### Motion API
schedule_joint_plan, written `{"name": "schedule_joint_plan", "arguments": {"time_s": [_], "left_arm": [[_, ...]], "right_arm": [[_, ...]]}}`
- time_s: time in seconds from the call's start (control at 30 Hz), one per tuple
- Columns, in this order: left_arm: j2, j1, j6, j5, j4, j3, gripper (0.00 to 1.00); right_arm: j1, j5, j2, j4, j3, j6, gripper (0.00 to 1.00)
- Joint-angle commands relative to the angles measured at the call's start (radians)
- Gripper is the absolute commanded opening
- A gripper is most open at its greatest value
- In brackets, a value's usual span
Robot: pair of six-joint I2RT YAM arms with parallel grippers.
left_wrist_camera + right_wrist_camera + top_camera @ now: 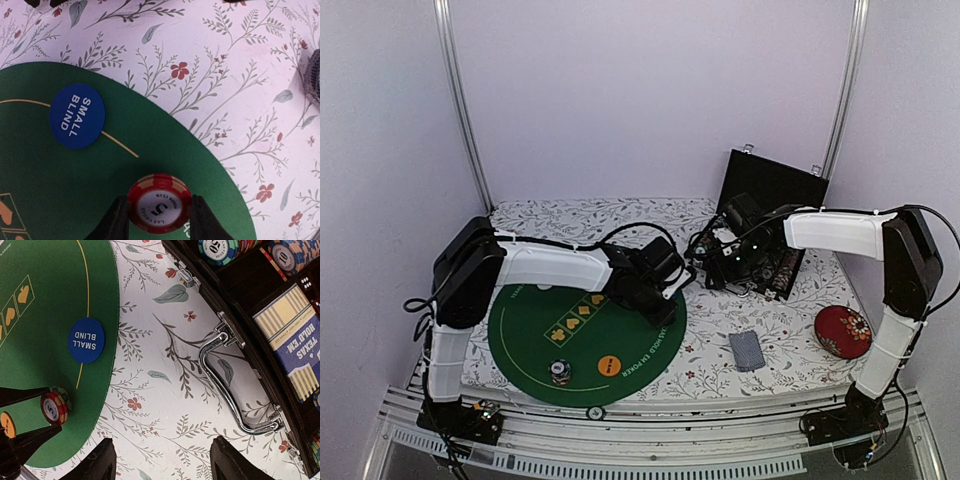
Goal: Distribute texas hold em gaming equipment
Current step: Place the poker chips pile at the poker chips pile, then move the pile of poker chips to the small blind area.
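Observation:
My left gripper [159, 200] is shut on a small stack of poker chips [159, 206] topped by a red "5" chip, held low over the right rim of the green round mat [60, 190]. A blue SMALL BLIND button [77, 122] lies flat on the mat just beyond it. The right wrist view shows the same held chips [53, 408] and blue button [86, 340]. My right gripper [162, 465] stands open over the floral cloth, between the mat and the black case [260, 365], with nothing between its fingers. In the top view a blue-backed card deck [747, 350] lies on the cloth.
The open case holds rows of chips [216, 249] and a Texas Hold Em card box [292, 347]; its chrome handle [220, 352] points at my right gripper. An orange button [610, 365] and a chip stack [560, 372] sit on the mat's near side. A red disc [842, 332] lies at right.

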Motion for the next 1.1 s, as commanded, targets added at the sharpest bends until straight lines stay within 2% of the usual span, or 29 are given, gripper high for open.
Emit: {"name": "schedule_joint_plan", "arguments": {"time_s": [0.0,0.1,0.17,0.23,0.4,0.47,0.53,0.67,0.8,0.93,1.07], "left_arm": [[0.025,-0.006,0.017,0.008,-0.016,0.021,0.0],[0.026,-0.006,0.02,0.002,-0.02,0.02,0.0],[0.029,-0.005,0.02,-0.002,-0.02,0.023,0.06],[0.034,-0.005,0.021,0.001,-0.022,0.026,0.17],[0.01,-0.004,0.021,-0.003,-0.023,0.026,0.63],[-0.022,0.002,0.023,-0.024,-0.022,0.029,0.73],[-0.065,0.011,0.02,-0.038,-0.022,0.026,0.79],[-0.219,0.038,0.009,-0.023,0.015,-0.048,0.84],[-0.394,0.112,-0.034,-0.007,0.039,-0.203,0.84],[-0.56,0.233,-0.091,-0.045,0.062,-0.397,0.85],[-0.69,0.317,-0.116,-0.067,0.067,-0.506,0.85]], "right_arm": [[-0.002,-0.013,-0.03,0.006,0.004,0.0,0.66],[-0.001,-0.02,-0.031,0.004,0.004,-0.001,0.66],[-0.001,-0.022,-0.03,0.002,0.007,-0.001,0.66],[-0.002,-0.024,-0.029,-0.001,0.01,-0.002,0.67],[-0.002,-0.039,-0.036,-0.004,0.015,-0.01,0.69],[-0.002,-0.041,-0.041,-0.003,0.016,-0.014,0.69],[-0.002,-0.047,-0.045,-0.001,0.016,-0.016,0.7],[0.01,-0.098,-0.046,0.02,0.014,-0.011,0.71],[0.105,-0.104,-0.006,0.04,0.034,-0.026,0.79],[0.215,-0.089,0.097,0.024,0.115,-0.039,0.9],[0.283,-0.012,0.228,-0.035,0.232,-0.038,0.93]]}}
